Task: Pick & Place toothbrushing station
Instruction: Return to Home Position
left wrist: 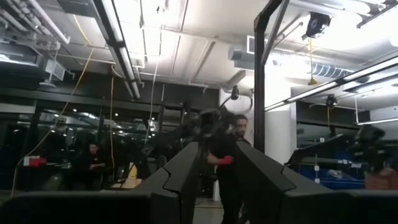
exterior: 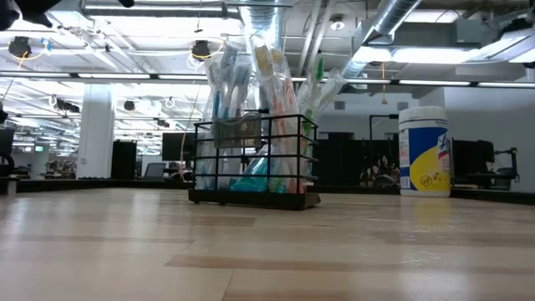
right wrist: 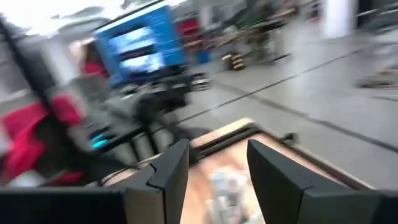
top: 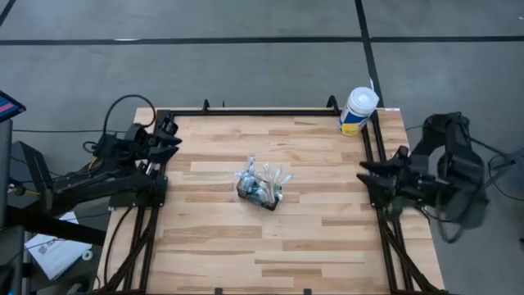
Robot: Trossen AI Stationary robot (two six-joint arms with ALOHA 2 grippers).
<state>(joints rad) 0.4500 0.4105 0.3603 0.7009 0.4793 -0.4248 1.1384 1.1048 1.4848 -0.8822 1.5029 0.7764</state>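
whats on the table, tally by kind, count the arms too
black wire-mesh rectangular caddy: 1
white cylindrical tub with yellow-blue label: 1
wrapped toothbrushes standing in the caddy: several, too bunched to count
dark robot arms: 2, left arm and right arm, at the wooden table's side edges
total: 4 counted, plus the toothbrushes
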